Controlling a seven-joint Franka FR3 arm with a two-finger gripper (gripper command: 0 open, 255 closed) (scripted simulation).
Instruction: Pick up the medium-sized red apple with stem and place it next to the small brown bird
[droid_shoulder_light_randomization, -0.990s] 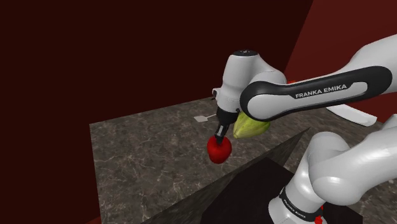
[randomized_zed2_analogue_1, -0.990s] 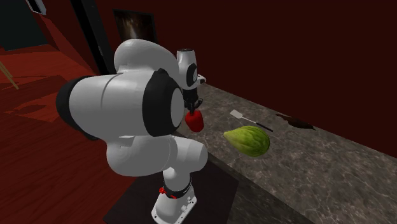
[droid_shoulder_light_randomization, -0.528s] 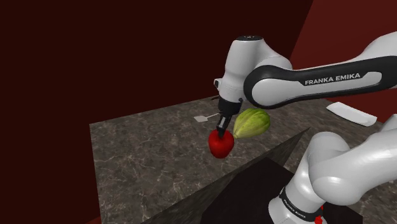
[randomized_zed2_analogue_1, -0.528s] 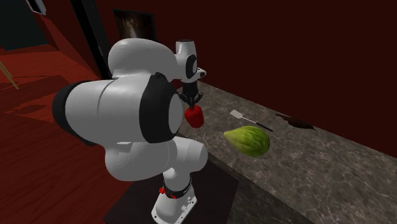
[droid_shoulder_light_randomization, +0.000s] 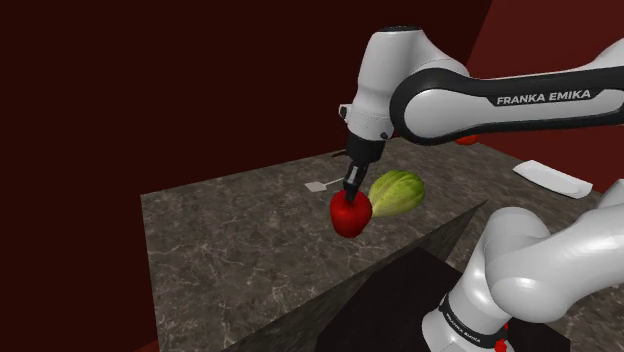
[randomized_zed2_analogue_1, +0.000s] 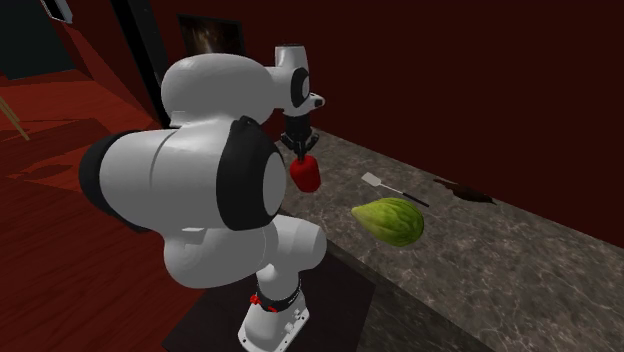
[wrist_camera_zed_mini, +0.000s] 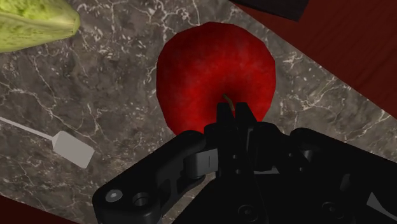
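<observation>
Arm's reaching out over the dark marble counter (droid_shoulder_light_randomization: 230, 250), gripper (droid_shoulder_light_randomization: 351, 194) pointing straight down, fingers pinched onto the top of the red apple (droid_shoulder_light_randomization: 351, 215), held above the counter. A ribbed green fruit (droid_shoulder_light_randomization: 398, 190) lies just beside it, with a white spatula (droid_shoulder_light_randomization: 318, 186) near.

The shoulder view looks down across the tabletop (droid_shoulder_light_randomization: 230, 250) from beside the stand (droid_shoulder_light_randomization: 390, 300); the second exterior view stands behind the arm (randomized_zed2_analogue_1: 190, 190) (close up), sharing that tabletop; the wrist view peers down nearby.
</observation>
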